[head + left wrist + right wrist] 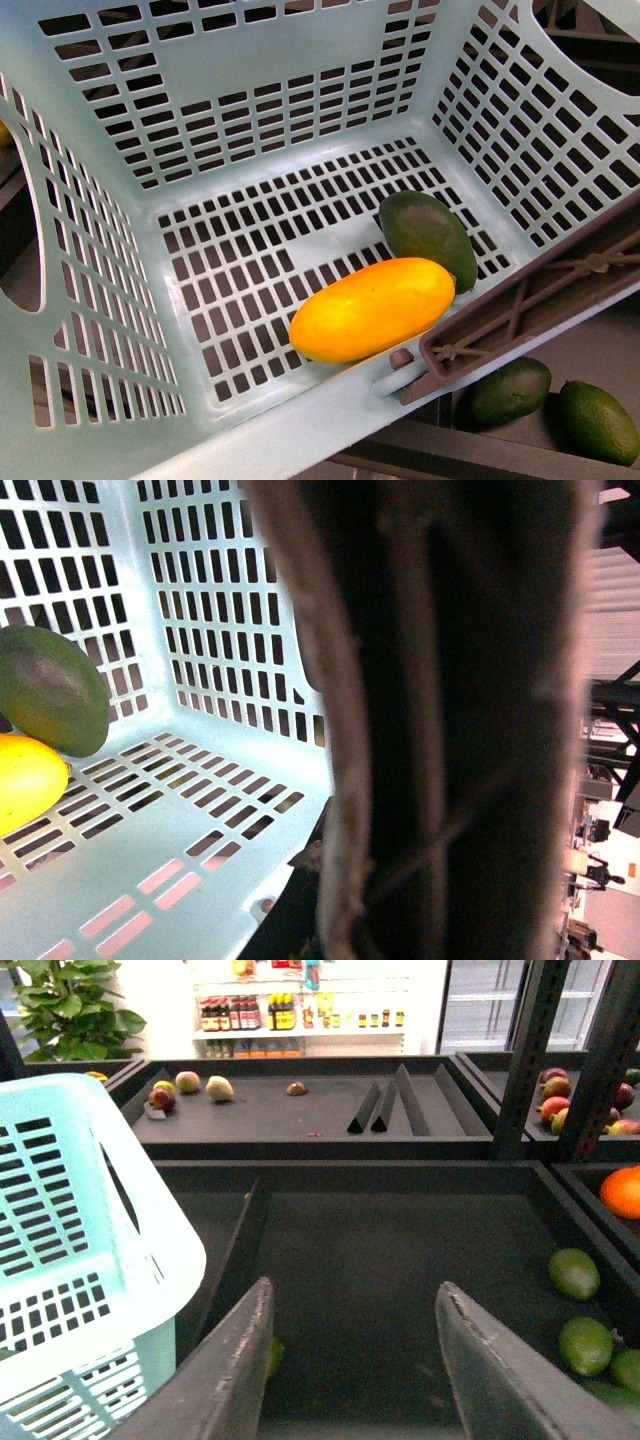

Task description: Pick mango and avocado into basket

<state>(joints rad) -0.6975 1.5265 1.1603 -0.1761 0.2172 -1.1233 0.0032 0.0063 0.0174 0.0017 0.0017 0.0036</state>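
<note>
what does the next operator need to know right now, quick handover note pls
Right gripper: open, holding nothing, over a dark shelf bin beside the basket.
Left gripper: not visible; its wrist view is mostly blocked by the brown handle, so its state can't be told.
Mango and avocado both lie on the basket floor, touching each other.
Done: both fruits are in the basket.
Left: nothing to pick. The other avocados outside the basket stay put.

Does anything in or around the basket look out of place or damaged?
Nothing stands out. The mango and avocado lie whole on the floor of the basket, touching each other, with its handle raised.
</note>
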